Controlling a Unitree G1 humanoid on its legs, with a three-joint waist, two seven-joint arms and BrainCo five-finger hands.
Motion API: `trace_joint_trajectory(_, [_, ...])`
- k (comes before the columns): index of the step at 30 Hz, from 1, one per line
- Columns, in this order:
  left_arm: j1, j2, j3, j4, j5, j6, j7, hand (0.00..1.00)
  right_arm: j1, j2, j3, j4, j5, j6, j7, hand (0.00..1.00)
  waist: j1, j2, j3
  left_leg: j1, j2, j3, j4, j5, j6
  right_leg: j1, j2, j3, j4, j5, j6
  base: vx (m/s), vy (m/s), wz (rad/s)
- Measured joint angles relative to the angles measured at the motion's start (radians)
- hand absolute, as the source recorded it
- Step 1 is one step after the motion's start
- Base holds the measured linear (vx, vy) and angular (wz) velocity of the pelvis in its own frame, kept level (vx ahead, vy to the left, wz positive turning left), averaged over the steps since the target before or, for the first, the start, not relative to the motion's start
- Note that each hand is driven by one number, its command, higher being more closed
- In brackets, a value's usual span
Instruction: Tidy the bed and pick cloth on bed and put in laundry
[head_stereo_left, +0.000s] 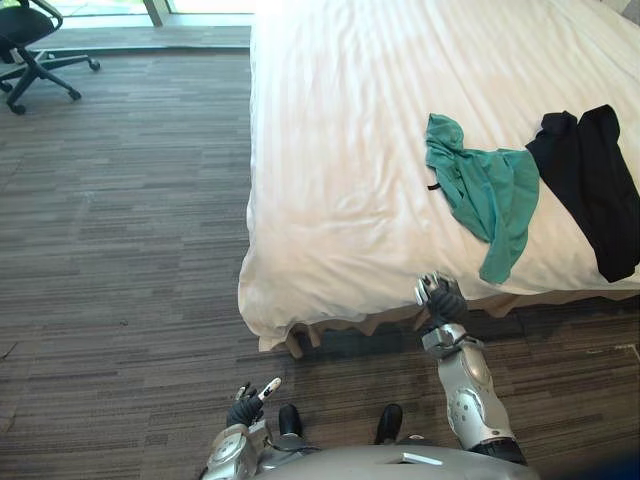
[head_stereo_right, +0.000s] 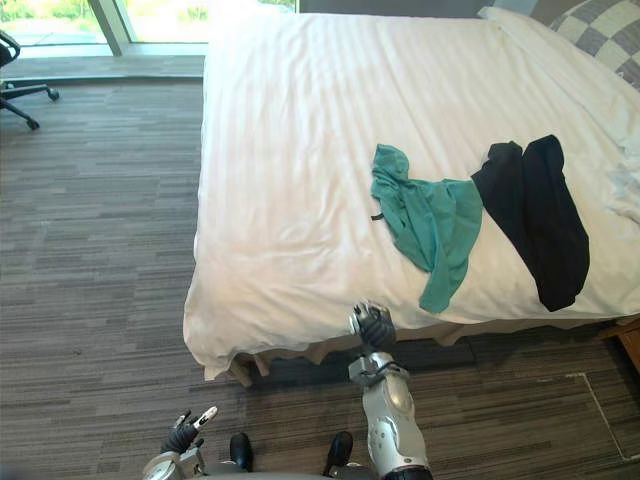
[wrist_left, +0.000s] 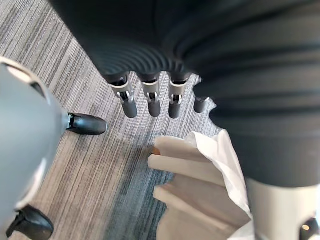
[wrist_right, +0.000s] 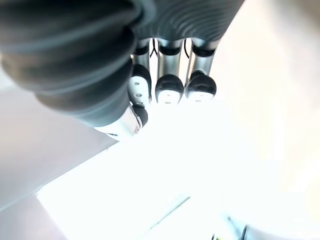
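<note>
A teal cloth (head_stereo_left: 490, 190) lies crumpled on the white bed (head_stereo_left: 340, 150), near its front edge, with one end reaching toward that edge. A black cloth (head_stereo_left: 590, 180) lies flat just right of it. My right hand (head_stereo_left: 438, 298) is raised in front of the bed's front edge, a little left of and below the teal cloth's near end. Its fingers (wrist_right: 169, 89) are relaxed and hold nothing. My left hand (head_stereo_left: 246, 406) hangs low over the carpet, near my body. Its fingers (wrist_left: 150, 102) are loose and empty.
Grey striped carpet (head_stereo_left: 120, 250) spreads left of the bed and in front of it. A black office chair (head_stereo_left: 30, 50) stands at the far left by the window. A checkered pillow (head_stereo_right: 590, 35) rests at the bed's far right. The beige bed skirt (wrist_left: 185, 170) hangs at the bed's near corner.
</note>
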Motion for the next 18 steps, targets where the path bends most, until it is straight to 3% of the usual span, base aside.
trace_joint_trajectory(6, [-0.026, 0.022, -0.073, 0.035, 0.032, -0.001, -0.001, 0.0, -0.298, -0.005, 0.131, 0.047, 0.107, -0.018, 0.011, 1.0, 0.005, 0.023, 0.026, -0.029, -0.01, -0.013, 0.0, 0.008, 0.013, -0.029, -0.003, 0.005, 0.0, 0.022, -0.005, -0.03, 0.005, 0.01])
trace_joint_trajectory(11, [-0.111, 0.028, -0.127, 0.022, -0.006, -0.016, 0.006, 0.0, -0.695, 0.045, 0.13, 0.129, 0.167, -0.062, -0.025, 1.0, 0.032, 0.056, 0.196, -0.129, -0.024, -0.04, 0.031, 0.035, 0.038, -0.102, -0.019, -0.004, 0.0, 0.066, -0.018, -0.09, 0.033, 0.11])
trace_joint_trajectory(14, [-0.125, 0.028, -0.157, -0.015, -0.025, -0.032, 0.024, 0.0, -0.82, 0.061, 0.09, 0.173, 0.192, -0.078, -0.05, 1.0, 0.049, 0.081, 0.254, -0.183, -0.03, -0.066, 0.037, 0.048, 0.046, -0.144, -0.029, -0.026, 0.01, 0.071, -0.017, -0.05, 0.039, 0.27])
trace_joint_trajectory(16, [-0.138, 0.025, -0.162, -0.052, -0.027, -0.051, 0.027, 0.0, -0.904, 0.061, 0.035, 0.2, 0.194, -0.094, -0.074, 1.0, 0.082, 0.105, 0.302, -0.226, -0.035, -0.077, 0.046, 0.059, 0.054, -0.182, -0.039, -0.036, 0.029, 0.072, -0.018, -0.03, 0.055, 0.26])
trace_joint_trajectory(18, [-0.142, 0.022, -0.162, -0.079, -0.028, -0.068, 0.038, 0.0, -0.968, 0.059, -0.027, 0.22, 0.194, -0.113, -0.097, 1.0, 0.087, 0.134, 0.331, -0.283, -0.043, -0.098, 0.053, 0.072, 0.064, -0.231, -0.052, -0.057, 0.044, 0.072, -0.018, 0.0, 0.047, 0.3])
